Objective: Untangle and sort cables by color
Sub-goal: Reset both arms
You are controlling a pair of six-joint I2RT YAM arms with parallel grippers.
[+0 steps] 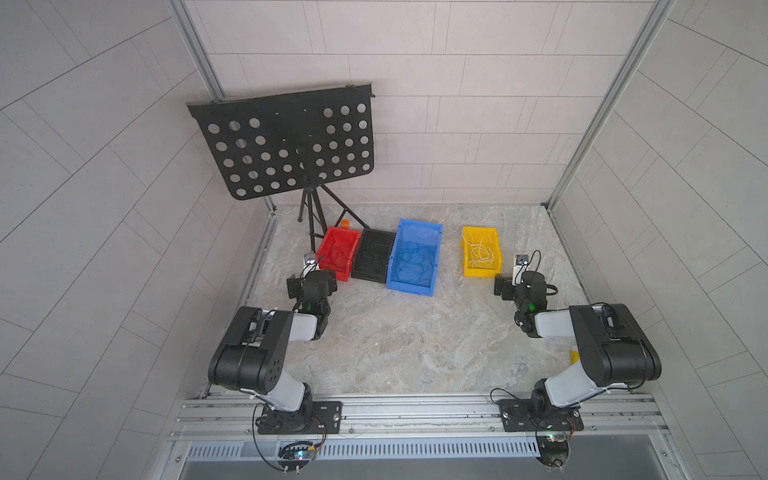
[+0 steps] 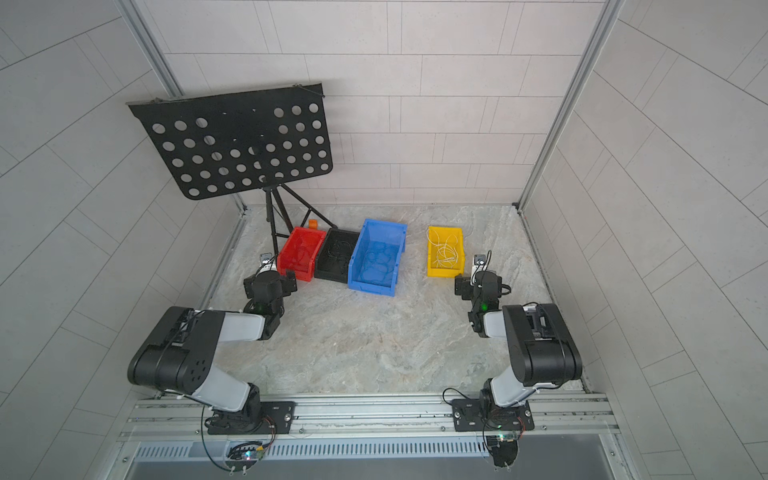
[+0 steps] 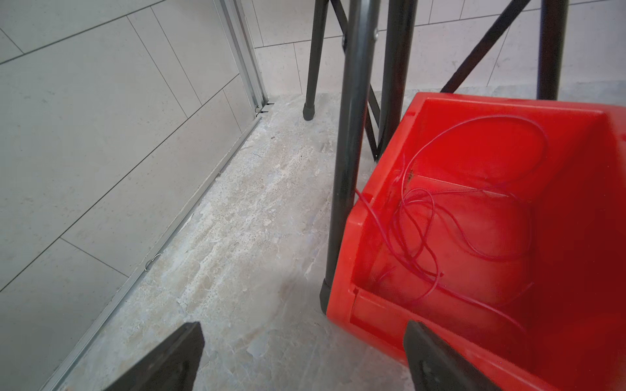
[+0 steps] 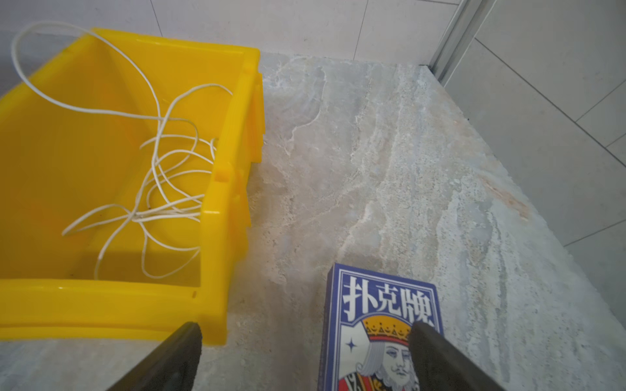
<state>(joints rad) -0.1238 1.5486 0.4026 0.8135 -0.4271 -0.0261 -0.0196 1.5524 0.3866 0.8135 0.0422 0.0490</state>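
A blue card box [image 4: 379,304] reading 扑克牌 sits on the marbled counter [image 1: 395,332] between tiled walls [image 1: 457,83]. The left gripper [image 3: 302,326] and right gripper [image 4: 305,326] gape wide and empty. The cables [image 4: 162,189] lie colour-sorted in bins [image 1: 420,224] near the far edge.

Bin: yellow plastic bin [image 4: 101,298] is holding tangled thin white cables [image 4: 162,189].
Box: blue playing-card box [image 4: 382,304] is lying on the marbled bench [image 4: 389,152].

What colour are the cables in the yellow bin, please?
The cables are white; right wrist view shows them best.
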